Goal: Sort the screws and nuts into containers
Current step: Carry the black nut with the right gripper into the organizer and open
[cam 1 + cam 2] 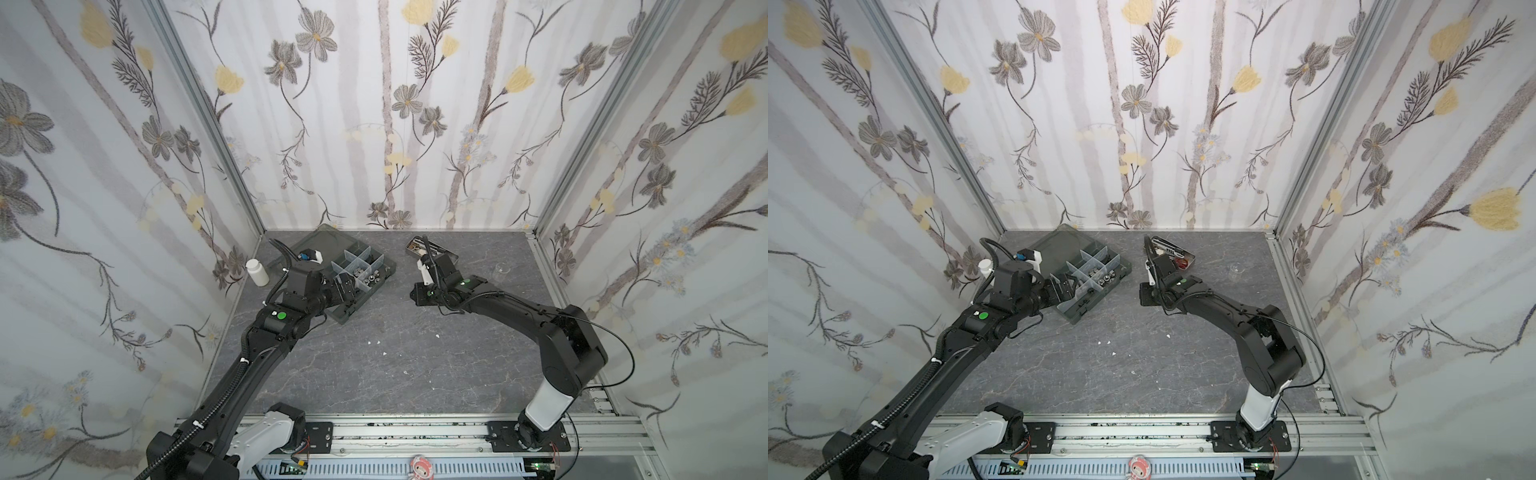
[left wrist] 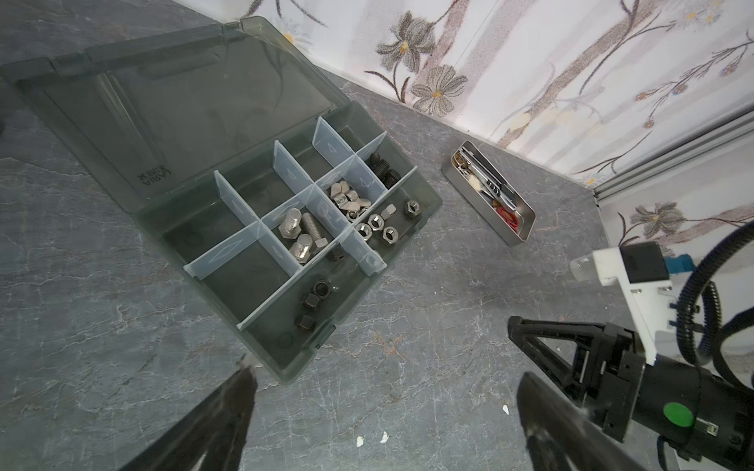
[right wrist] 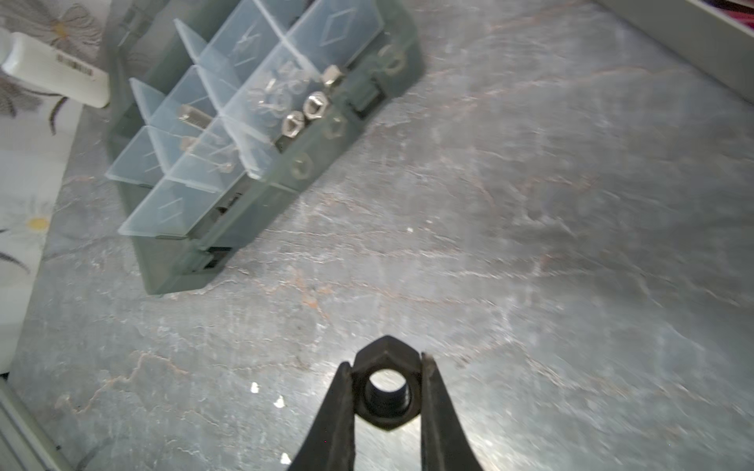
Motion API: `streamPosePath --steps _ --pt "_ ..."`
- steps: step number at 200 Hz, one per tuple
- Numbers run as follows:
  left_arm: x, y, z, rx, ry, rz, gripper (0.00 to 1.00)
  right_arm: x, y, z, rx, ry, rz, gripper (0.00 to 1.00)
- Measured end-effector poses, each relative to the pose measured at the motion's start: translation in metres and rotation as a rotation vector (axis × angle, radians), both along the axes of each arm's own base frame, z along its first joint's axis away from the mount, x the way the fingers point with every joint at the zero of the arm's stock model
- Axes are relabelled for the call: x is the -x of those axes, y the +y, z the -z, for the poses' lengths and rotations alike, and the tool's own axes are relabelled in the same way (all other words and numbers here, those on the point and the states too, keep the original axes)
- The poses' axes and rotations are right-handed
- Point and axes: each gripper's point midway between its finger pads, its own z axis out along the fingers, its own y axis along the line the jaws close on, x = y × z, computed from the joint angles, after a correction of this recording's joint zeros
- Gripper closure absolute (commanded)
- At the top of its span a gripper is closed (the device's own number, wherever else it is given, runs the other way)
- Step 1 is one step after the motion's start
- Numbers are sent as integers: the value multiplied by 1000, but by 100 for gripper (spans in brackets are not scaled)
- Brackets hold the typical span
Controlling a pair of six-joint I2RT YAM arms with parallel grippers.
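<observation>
One open organizer box [image 2: 240,285] lies just beyond the left gripper [image 2: 387,412], its fingers spread wide apart. Three silver screws [image 2: 304,246] lie on their sides in one compartment [image 2: 285,206]; three black nuts [image 2: 312,301] sit nearest those fingertips. The right gripper [image 3: 386,361] pinches a single black nut [image 3: 386,350] by its flats, hole facing the wrist.

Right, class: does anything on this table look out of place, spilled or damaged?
A few small white scraps lie loose on the grey table, apart from the organizer box, looking like stray debris. Nothing else seems spilled or damaged.
</observation>
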Motion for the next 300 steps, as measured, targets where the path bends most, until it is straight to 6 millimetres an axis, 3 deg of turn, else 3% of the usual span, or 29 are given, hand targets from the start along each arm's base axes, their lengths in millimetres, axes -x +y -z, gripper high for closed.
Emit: streamPosePath --steps 49,101,216,300 --pt "5 18 29 -7 66 -33 0 -1 82 -6 -91 0 -161 89" --pt "7 26 39 -20 78 -42 0 7 131 1 -144 13 -261 89" --pt "6 29 51 -24 79 -44 0 -26 186 18 -209 2 -294 87" --pt "4 32 53 -24 79 -49 0 -34 184 30 -201 14 -282 53"
